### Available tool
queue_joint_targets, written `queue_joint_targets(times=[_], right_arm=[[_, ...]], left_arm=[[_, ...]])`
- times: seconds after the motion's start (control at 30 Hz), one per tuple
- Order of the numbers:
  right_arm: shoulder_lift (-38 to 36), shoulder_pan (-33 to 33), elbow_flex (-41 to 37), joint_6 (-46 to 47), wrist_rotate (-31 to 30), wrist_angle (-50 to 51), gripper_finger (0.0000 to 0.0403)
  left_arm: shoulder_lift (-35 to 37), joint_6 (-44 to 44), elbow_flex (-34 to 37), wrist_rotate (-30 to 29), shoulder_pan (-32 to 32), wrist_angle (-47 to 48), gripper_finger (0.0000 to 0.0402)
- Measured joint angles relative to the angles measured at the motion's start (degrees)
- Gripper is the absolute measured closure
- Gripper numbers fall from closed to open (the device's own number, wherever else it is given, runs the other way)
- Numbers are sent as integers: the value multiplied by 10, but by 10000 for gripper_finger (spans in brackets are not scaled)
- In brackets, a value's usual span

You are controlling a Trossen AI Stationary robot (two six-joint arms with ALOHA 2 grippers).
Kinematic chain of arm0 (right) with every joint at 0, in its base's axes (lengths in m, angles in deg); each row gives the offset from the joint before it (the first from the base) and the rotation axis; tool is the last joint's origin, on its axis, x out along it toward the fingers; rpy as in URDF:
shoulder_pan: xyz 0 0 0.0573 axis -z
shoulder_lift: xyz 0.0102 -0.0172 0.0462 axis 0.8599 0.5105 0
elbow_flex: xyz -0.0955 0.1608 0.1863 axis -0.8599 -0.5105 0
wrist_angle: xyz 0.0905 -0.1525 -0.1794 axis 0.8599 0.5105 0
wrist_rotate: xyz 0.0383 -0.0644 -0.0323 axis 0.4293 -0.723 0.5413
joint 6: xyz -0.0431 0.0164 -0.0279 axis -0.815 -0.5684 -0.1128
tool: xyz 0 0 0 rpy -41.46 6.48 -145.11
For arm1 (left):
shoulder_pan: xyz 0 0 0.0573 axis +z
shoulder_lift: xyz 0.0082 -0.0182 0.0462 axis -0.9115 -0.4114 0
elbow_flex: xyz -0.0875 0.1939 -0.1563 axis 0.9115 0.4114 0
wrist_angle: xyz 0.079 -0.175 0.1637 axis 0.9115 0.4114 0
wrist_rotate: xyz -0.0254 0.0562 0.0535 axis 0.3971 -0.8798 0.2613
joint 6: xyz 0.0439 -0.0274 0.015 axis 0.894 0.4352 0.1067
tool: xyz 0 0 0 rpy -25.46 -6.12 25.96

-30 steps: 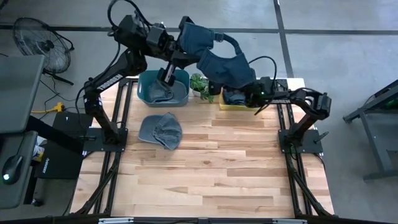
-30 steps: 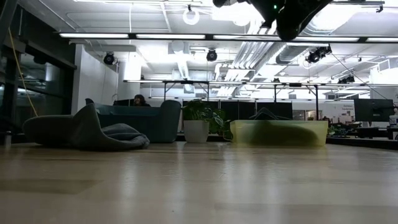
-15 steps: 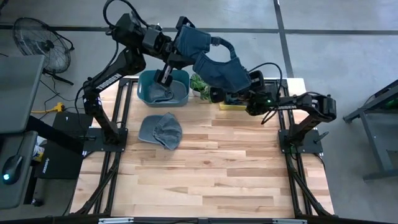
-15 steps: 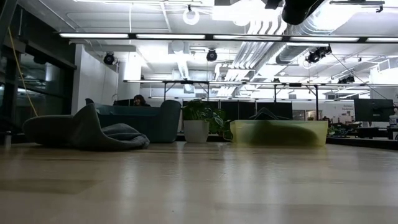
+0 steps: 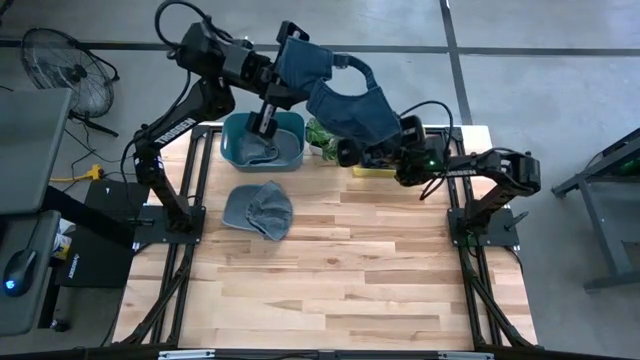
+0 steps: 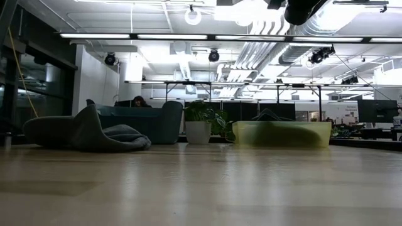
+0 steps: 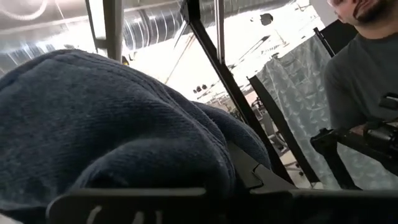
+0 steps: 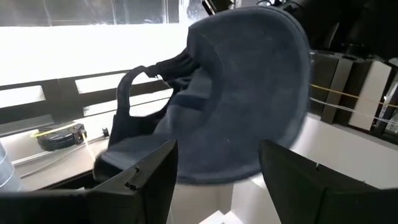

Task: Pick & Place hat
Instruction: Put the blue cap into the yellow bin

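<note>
I see the left hand (image 5: pixel 288 62) raised above the far edge of the worktop (image 5: pixel 360 270), clamped shut on the blue hat (image 5: pixel 345 100), which hangs in the air over the teal bin (image 5: pixel 262 142) and the plant (image 5: pixel 320 132). The right hand (image 5: pixel 350 150) sits just below the hat's brim, fingers spread wide, holding nothing. A grey hat (image 5: pixel 258 209) lies on the worktop, near the bin.

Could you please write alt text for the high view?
Above the table's far edge, the left gripper holds up a dark blue hat, the open right gripper just beneath it. A grey hat lies on the wooden table.
</note>
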Motion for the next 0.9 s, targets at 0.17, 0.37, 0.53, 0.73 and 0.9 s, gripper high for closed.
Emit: queue_joint_targets(times=[0.17,0.37,0.53,0.73,0.9], right_arm=[[2,0,0,0,5,1,185],[2,-5,0,1,6,2,185],[2,-10,0,2,3,1,185],[2,-11,0,2,-1,1,185],[3,-21,0,9,-13,0,185]], left_arm=[[0,0,0,0,0,-17,398],[0,0,0,2,9,-21,398],[0,-1,0,5,15,-22,398],[0,0,0,9,15,-22,398],[0,0,0,22,15,-21,398]])
